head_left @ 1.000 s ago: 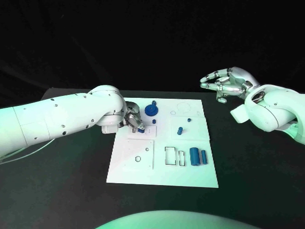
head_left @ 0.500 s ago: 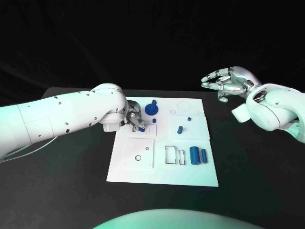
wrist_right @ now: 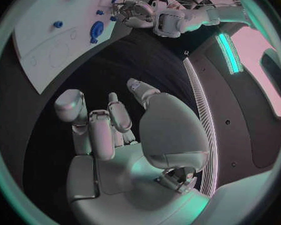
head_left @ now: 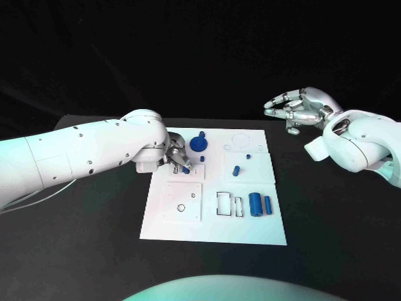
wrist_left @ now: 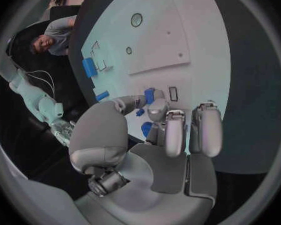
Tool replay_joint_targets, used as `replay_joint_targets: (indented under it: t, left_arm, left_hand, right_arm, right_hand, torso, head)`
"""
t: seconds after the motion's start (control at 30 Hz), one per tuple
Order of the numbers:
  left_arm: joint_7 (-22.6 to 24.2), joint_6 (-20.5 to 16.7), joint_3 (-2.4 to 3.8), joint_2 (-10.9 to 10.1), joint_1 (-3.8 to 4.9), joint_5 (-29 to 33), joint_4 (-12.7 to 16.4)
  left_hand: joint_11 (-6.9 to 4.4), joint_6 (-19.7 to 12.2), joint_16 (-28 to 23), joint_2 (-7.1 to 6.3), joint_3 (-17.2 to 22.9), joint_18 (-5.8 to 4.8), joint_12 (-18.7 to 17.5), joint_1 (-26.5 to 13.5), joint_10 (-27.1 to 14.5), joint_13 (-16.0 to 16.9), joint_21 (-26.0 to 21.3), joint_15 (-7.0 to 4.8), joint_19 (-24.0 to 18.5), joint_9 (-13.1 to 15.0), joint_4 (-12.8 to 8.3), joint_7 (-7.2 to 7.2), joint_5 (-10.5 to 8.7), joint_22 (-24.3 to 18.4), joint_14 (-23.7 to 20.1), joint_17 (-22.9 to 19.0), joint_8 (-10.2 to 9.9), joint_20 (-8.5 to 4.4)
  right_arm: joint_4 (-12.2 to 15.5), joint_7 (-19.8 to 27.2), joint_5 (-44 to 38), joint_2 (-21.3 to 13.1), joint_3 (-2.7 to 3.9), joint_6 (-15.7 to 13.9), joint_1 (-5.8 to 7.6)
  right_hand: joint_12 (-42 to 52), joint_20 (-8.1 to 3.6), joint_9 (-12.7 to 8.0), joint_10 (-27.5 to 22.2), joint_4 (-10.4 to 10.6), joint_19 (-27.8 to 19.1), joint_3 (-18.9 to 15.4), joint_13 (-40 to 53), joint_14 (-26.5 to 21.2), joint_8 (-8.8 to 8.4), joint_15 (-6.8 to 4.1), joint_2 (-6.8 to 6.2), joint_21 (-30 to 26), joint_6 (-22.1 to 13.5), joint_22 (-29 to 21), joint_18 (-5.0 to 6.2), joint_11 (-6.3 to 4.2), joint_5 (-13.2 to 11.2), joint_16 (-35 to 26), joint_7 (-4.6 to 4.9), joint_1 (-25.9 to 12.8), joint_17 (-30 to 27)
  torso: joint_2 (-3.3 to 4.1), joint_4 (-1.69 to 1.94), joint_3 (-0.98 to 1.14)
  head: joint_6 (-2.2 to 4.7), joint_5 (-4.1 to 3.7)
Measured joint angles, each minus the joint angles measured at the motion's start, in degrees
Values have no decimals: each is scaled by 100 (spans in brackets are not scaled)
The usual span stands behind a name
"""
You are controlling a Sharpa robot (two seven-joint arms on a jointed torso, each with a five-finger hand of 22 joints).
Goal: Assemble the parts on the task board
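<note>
While raised, right hand [head_left: 296,108] half-curled

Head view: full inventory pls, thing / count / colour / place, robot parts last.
table: 1, black, under everything.
task board: 1, white, middle of the table.
gear-like part: 1, blue, far part of the board.
cylinders: 2, blue, side by side near the board's right edge, next to rectangular cut-outs.
small parts: a few, blue, mid-board toward the right; too small to identify.
held part: 1, blue, at the left hand's fingertips, over the board's left side.
left hand: 1, silver, low over the board, pinching the held part.
right hand: 1, silver, raised off the board's far right, fingers apart, holding nothing.
</note>
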Motion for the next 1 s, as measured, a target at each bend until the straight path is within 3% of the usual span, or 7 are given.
replay_joint_targets:
  t: [0.03,0.37,0.43,0.6,0.87,1.0]
  left_arm:
    - [-3,-2,-1,7,0,-1,-5]
    - [-27,-5,-10,55,2,-4,-61]
    - [-28,-4,-11,58,2,-4,-68]
    - [-38,-4,-15,58,2,-11,-94]
    - [-41,-11,-16,58,-1,-18,-123]
    - [-41,-12,-17,58,-1,-18,-131]
  left_hand:
    - [0,0,0,-42,131,0,0,-41,0,0,0,0,0,0,-132,-2,-10,0,0,0,19,0]
    - [0,45,0,-8,134,0,24,-203,0,6,0,-21,1,16,-134,-43,-10,5,21,0,7,0]
    - [0,72,0,-52,132,0,24,-246,0,13,0,-20,21,16,-132,-71,-39,8,21,0,6,-20]
    - [0,143,0,-85,-283,0,30,-404,-1,19,0,-21,21,41,122,-139,-47,8,21,0,-6,-20]
    - [0,184,0,-82,-1504,0,49,-593,-1,20,0,-20,21,21,775,-100,-146,8,21,0,-85,-20]
    - [0,185,0,-107,-1719,0,49,-569,-2,16,0,-41,21,21,833,-101,-275,11,0,0,-109,-20]
  right_arm:
    - [1,-2,-1,0,0,0,0]
    - [4,-12,-7,2,0,1,0]
    - [5,-13,-8,3,0,1,0]
    - [6,-16,-10,1,0,1,0]
    - [6,-16,-11,-1,0,8,0]
    - [13,-16,-12,-5,0,14,0]
  right_hand:
    - [0,0,0,0,7,0,-7,5,0,0,0,0,-15,0,-6,0,0,0,0,0,0,-7]
    - [0,0,5,0,8,0,-7,5,0,0,0,0,-15,0,-13,0,0,0,-31,0,0,-26]
    - [0,0,5,0,8,0,-8,5,0,0,0,0,-37,0,-22,0,0,0,-31,0,0,-35]
    - [0,0,12,0,40,0,-41,-12,0,41,0,0,-81,0,-47,0,0,-100,-52,0,0,-64]
    - [0,0,12,0,55,0,-55,-14,0,44,0,0,-81,-20,-50,0,0,-134,-65,-20,0,-74]
    - [0,0,12,0,55,0,-55,-14,0,44,0,0,-81,-20,-57,0,0,-134,-65,-20,0,-83]
  torso:
    - [0,0,0]
    - [-1,4,-4]
    - [-1,4,-4]
    - [1,5,-4]
    - [2,5,-4]
    - [2,5,-4]
  head:
    - [4,-2]
    - [18,-19]
    - [18,-21]
    - [18,-27]
    - [26,-31]
    - [31,-36]
